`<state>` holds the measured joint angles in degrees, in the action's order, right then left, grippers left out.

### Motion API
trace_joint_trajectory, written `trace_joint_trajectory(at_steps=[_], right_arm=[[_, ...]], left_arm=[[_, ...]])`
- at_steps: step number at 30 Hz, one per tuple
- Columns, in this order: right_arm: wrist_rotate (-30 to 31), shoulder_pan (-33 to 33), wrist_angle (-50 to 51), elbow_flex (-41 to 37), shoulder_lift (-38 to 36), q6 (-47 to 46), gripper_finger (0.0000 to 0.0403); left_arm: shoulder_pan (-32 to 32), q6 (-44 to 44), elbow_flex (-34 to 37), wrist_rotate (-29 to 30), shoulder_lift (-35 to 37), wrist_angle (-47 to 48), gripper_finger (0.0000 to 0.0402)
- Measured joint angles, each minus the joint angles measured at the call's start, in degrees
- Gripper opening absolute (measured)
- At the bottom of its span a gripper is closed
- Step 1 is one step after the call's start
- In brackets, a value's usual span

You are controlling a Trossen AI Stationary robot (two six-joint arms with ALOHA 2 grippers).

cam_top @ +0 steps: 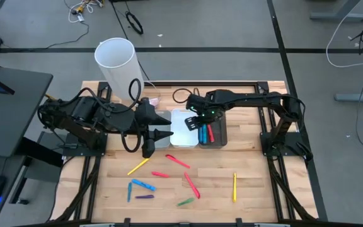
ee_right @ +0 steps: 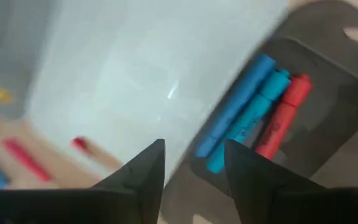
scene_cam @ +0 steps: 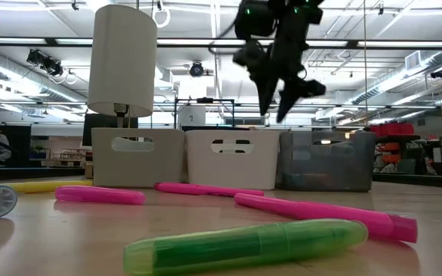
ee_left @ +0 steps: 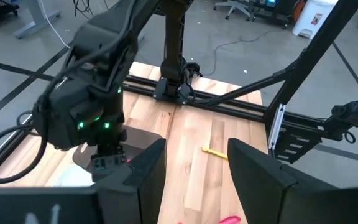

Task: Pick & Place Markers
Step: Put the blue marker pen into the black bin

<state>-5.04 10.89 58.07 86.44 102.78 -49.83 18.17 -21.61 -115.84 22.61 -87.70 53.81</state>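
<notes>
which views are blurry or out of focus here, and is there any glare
Right wrist view: motion-smeared, the blue and red markers in the dark bin soft, a pale sheen on the white bin. Low view: the nearest green marker is out of focus, ceiling lights bright. High view and left wrist view: fairly sharp, no strong glare.

Bright, even overhead light; ceiling strip lights (scene_cam: 21, 65) glare in the low view. The right wrist view is motion-blurred, and the nearest green marker (scene_cam: 244, 244) in the low view is soft.
</notes>
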Motion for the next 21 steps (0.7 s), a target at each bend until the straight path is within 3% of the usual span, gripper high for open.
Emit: trace_joint_trajectory(at_steps=[6,10,17,21], right_arm=[[0.0,-2.8,4.2,6.8,0.0,6.8,0.0130],[-0.1,-5.0,8.7,10.8,0.0,10.9,0.0093],[0.0,-7.9,14.6,12.9,-2.3,15.5,0.0016],[1.7,-8.6,16.9,12.9,-4.2,17.5,0.0007]], left_arm=[[-0.8,-0.2,0.0,-0.1,0.0,0.5,0.0178],[-2.1,-0.9,0.0,-3.7,0.0,2.2,0.0178],[-3.4,-12.4,0.0,-5.2,-0.1,8.0,0.0178],[-3.3,-21.6,-0.1,-4.6,-0.2,13.8,0.0178]])
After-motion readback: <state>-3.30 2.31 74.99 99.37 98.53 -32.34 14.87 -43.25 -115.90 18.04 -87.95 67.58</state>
